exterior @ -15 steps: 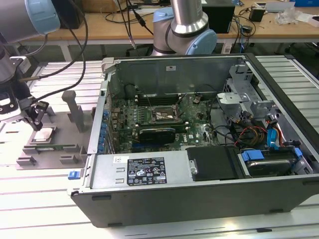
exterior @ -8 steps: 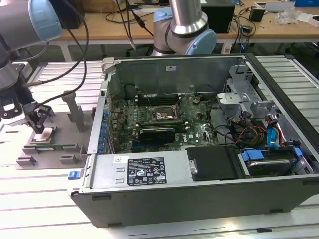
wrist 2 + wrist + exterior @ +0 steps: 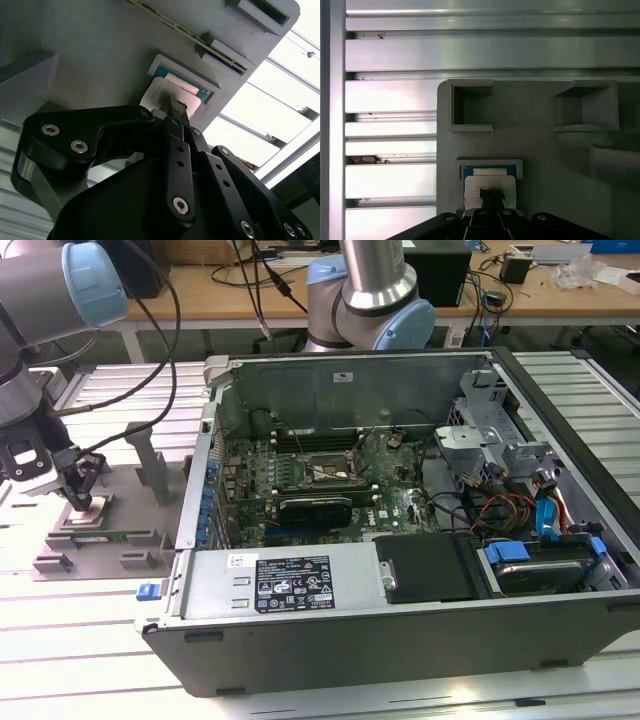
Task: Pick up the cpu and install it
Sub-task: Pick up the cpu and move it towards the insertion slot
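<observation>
The cpu [image 3: 489, 186], a small flat square with a pale metal top, sits at the blue-edged nest of the grey fixture tray [image 3: 110, 540] at the exterior view's left. My gripper [image 3: 80, 495] stands straight over it, fingers drawn together on the chip. In both wrist views the dark fingertips [image 3: 176, 107] meet on the cpu [image 3: 156, 95], which lies within the nest's frame [image 3: 192, 82]. It has not left the nest. The motherboard socket [image 3: 325, 470] lies inside the open computer case [image 3: 400, 590], well to the exterior view's right of the gripper.
Upright posts [image 3: 150, 455] rise from the tray close to the gripper. The case's metal side wall [image 3: 205, 460] stands between tray and motherboard. A second arm's base [image 3: 370, 300] is behind the case. Cables and a drive cage [image 3: 500, 440] crowd the case's right side.
</observation>
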Available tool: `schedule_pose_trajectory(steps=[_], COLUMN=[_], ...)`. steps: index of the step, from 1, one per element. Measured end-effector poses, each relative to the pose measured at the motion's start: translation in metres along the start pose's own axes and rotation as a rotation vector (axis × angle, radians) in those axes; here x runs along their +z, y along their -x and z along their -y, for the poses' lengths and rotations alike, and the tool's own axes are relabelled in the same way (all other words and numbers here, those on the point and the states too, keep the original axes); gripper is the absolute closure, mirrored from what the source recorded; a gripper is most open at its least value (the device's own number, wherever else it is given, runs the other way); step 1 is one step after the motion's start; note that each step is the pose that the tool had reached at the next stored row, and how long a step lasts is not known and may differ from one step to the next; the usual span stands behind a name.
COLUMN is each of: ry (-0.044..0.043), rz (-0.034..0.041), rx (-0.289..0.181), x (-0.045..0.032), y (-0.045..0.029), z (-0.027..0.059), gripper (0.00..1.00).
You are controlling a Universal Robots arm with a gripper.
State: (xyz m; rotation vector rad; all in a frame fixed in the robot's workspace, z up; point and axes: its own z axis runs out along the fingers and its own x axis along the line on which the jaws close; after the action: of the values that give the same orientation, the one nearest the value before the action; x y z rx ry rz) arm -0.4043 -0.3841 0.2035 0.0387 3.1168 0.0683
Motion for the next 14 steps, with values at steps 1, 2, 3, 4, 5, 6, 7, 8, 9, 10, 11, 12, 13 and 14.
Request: schedule_pose_trajectory(steps=[1,2,3,4,5,6,7,8,9,10,11,12,13,14], ry=[0.0000,0.0000,0.0000,0.0001,0.0000,0.0000,0.0001,0.0000,0.0000,0.0000,0.0000,0.0000,0.0000,0.0001], rz=[0.0001,0.0000,0.0001,0.0001,0.0001,0.0001,0.0001,0.0001,0.0001,0.0001,0.0001,0.0001,0.0001,0.0002], rx=[0.000,0.000,0.000,0.000,0.000,0.000,0.000,0.000,0.000,0.000,0.000,0.000,0.000,0.000], x=[0.0000,0.0000,0.0000,0.0000,0.0000,0.0000,0.0001,0.0001,0.0000,0.0000,0.0000,0.0000,0.0001,0.0006], y=[0.0001,0.0000,0.0001,0.0001,0.0001,0.0001,0.0001,0.0001,0.0001,0.0001,0.0001,0.0002,0.0002,0.0003], z=[0.0000,0.0000,0.0000,0.0000,0.0000,0.0000,0.0000,0.0000,0.0000,0.0000,0.0000,0.0000,0.0000,0.0000], gripper=[0.89,0.89,0.89,0.83,0.76,0.76,0.64,0.64,0.58,0.52,0.46,0.46,0.40,0.40])
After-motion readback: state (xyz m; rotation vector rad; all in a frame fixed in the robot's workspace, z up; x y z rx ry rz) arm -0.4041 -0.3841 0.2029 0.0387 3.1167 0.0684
